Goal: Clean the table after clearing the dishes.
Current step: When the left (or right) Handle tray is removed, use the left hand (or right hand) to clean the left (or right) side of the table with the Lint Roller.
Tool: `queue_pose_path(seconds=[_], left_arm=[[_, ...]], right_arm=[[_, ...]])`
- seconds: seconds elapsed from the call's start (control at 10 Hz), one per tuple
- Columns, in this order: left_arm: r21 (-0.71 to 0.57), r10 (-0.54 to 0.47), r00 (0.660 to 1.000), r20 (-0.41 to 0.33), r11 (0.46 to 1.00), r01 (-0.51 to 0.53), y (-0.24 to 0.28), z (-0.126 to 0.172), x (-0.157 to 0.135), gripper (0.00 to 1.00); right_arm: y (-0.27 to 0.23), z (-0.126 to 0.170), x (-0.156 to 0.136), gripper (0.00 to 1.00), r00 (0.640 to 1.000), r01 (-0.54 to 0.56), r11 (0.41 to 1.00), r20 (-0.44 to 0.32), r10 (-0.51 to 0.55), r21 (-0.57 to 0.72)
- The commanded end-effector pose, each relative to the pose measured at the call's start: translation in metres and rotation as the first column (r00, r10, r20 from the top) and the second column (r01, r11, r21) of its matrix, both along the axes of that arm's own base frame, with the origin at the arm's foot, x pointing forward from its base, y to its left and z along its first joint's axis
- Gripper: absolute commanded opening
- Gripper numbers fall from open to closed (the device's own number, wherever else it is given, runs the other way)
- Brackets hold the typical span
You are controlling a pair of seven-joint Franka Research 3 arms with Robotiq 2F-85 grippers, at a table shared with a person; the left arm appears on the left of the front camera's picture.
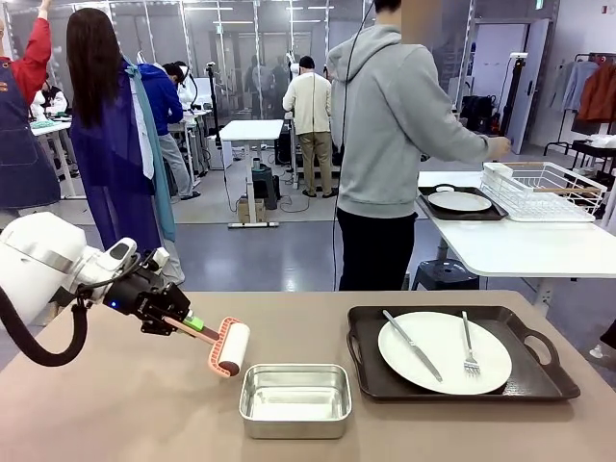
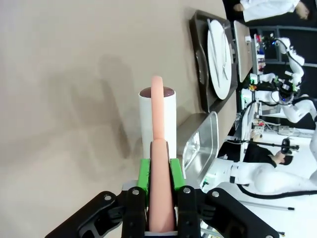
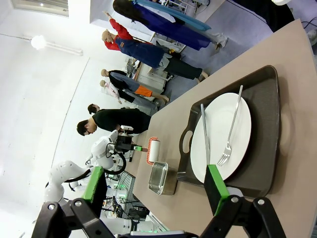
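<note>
The matte taupe counter (image 1: 106,414) has rounded corners. Over its left part, the left end effector (image 1: 188,324) is clamped on the salmon handle of a lint roller (image 1: 229,348) with a white cylinder. A shiny square steel pan (image 1: 295,399) sits at the middle of the near edge. Toward the right edge, a dark handled tray (image 1: 544,373) holds a round white plate (image 1: 438,371) carrying a metal knife (image 1: 412,345) and fork (image 1: 469,351). The right end effector (image 3: 154,177) has its fingers apart.

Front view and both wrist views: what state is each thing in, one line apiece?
Left end effector, shut on the handle of the lint roller.
Right end effector, open, empty.
Lint roller, held left of the steel pan; contact with the brown table unclear.
Steel pan, upright, empty.
Near plate, on the near tray on the brown table, knife and fork on it.
Far plate, on the far tray on the white table.
</note>
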State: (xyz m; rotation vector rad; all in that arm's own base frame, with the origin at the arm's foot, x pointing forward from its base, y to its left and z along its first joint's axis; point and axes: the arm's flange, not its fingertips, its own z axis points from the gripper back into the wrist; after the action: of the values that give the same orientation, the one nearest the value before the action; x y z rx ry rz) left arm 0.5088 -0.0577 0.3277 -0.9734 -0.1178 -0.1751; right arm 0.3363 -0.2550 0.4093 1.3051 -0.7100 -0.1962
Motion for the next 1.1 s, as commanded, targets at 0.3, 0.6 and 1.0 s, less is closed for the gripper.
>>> queue_pose_path(seconds=[0.3, 0.6, 1.0], left_arm=[[-0.016, 0.091, 0.994, -0.057, 0.996, -0.092, 0.038, -0.054, 0.007, 0.21], [0.049, 0.137, 0.987, -0.08, 0.99, -0.133, 0.098, -0.08, 0.003, 0.21], [0.022, 0.099, 0.995, -0.023, 0.995, -0.098, 0.209, -0.094, -0.016, 0.21]], right_arm=[[0.001, 0.004, 0.0, 1.0, 1.0, 0.003, 1.0, 0.001, -0.003, 0.003], [0.001, 0.004, 0.0, 1.0, 1.0, 0.003, 1.0, 0.001, -0.003, 0.003], [0.001, 0.004, 0.0, 1.0, 1.0, 0.003, 1.0, 0.001, -0.003, 0.003]])
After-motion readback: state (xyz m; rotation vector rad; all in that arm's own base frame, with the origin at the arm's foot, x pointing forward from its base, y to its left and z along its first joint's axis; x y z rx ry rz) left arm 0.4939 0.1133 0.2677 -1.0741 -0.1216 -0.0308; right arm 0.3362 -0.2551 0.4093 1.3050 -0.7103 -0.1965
